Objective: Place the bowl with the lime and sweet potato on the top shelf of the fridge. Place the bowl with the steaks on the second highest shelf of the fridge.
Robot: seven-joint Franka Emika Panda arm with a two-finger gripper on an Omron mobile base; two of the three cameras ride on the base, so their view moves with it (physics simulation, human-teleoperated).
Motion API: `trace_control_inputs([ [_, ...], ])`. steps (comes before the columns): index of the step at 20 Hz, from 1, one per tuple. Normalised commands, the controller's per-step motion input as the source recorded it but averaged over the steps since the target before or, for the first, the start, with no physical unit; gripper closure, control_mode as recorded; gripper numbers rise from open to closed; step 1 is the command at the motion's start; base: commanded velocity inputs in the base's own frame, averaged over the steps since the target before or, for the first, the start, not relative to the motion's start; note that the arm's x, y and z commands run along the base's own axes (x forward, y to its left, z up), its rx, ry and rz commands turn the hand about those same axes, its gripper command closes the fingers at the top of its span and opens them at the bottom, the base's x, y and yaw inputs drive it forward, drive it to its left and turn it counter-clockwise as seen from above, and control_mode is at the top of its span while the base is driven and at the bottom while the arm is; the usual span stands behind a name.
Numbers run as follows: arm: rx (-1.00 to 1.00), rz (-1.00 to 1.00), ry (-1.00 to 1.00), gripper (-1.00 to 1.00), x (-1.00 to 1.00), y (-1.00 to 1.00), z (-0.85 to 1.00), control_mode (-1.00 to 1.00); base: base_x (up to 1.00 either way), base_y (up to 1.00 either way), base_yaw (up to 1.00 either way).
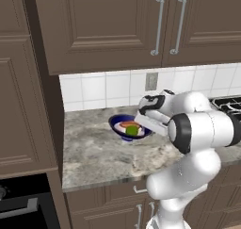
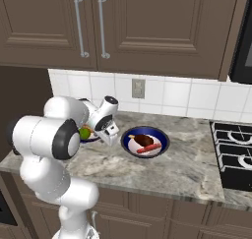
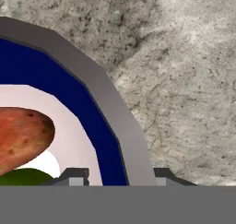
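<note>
A blue-rimmed bowl (image 1: 118,124) stands on the stone counter and holds the green lime (image 1: 133,130) and the orange-red sweet potato (image 1: 127,125). My gripper (image 3: 118,177) reaches down at this bowl's right rim (image 3: 138,144). One fingertip (image 3: 73,177) is inside the wall and the other outside, with a small gap still on the inner side. In the hand view the sweet potato (image 3: 20,135) and lime (image 3: 23,177) lie just left of the fingers. To the right stands a second blue bowl (image 2: 127,143) with the steaks (image 2: 146,143). The fridge is out of view.
Brown wall cabinets with metal handles (image 2: 101,26) hang over the counter. A tall brown cabinet (image 1: 23,82) closes off the left end, with an oven (image 1: 19,209) below it. A black stovetop (image 2: 236,149) lies at the right. A wall outlet (image 2: 138,88) sits behind the bowls.
</note>
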Motion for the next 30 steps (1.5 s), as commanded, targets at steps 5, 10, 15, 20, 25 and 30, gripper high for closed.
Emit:
trace_control_inputs([
  [5,0.00,0.00,-0.44,1.00,-0.71,0.00,0.43,-1.00,0.00,0.00,0.00],
  [10,0.00,0.00,-0.49,1.00,-0.85,0.00,0.67,-1.00,0.00,0.00,0.00],
  [15,-0.05,0.00,-0.35,1.00,-0.93,0.01,0.98,-1.00,0.00,0.00,0.00],
  [20,-0.11,-0.04,-0.07,1.00,-0.89,0.00,1.00,-1.00,0.00,0.00,0.00],
  [25,-0.16,-0.07,0.15,1.00,-0.70,-0.15,1.00,-1.00,0.00,0.00,0.00],
  [30,-0.20,-0.04,0.40,1.00,-0.35,-0.31,0.86,-1.00,0.00,0.00,0.00],
])
